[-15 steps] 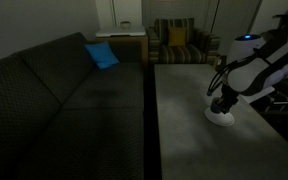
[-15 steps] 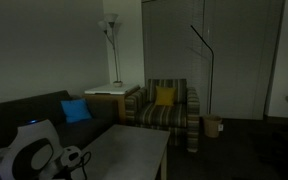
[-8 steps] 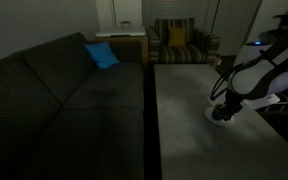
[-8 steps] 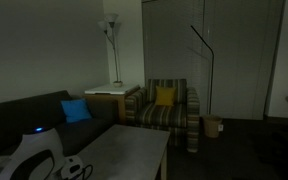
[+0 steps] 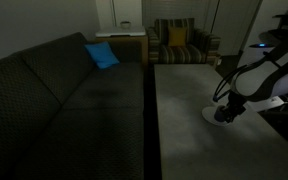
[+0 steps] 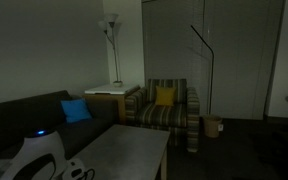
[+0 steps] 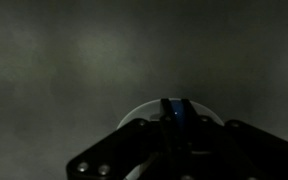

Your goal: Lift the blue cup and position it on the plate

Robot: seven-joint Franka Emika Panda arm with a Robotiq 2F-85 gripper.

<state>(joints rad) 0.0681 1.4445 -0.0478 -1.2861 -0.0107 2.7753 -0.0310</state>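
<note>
Now | blue cup (image 7: 177,107): small, dark blue, in gripper (image 7: 177,119) | plate (image 7: 134,118): white, round

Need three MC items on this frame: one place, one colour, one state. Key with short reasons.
1. Where is the plate?
A. on the sofa
B. on the grey table
C. on the armchair

2. What colour is the cushion on the striped armchair?
A. yellow
B. red
C. white

3. The tool is:
A. wide open, empty
B. closed on the blue cup
C. out of view

Key:
1 B, the white disc lies on the tabletop under the tool.
2 A, a yellow square shows against the stripes.
3 B, the wrist view shows the cup between the fingers, over the plate.
</note>
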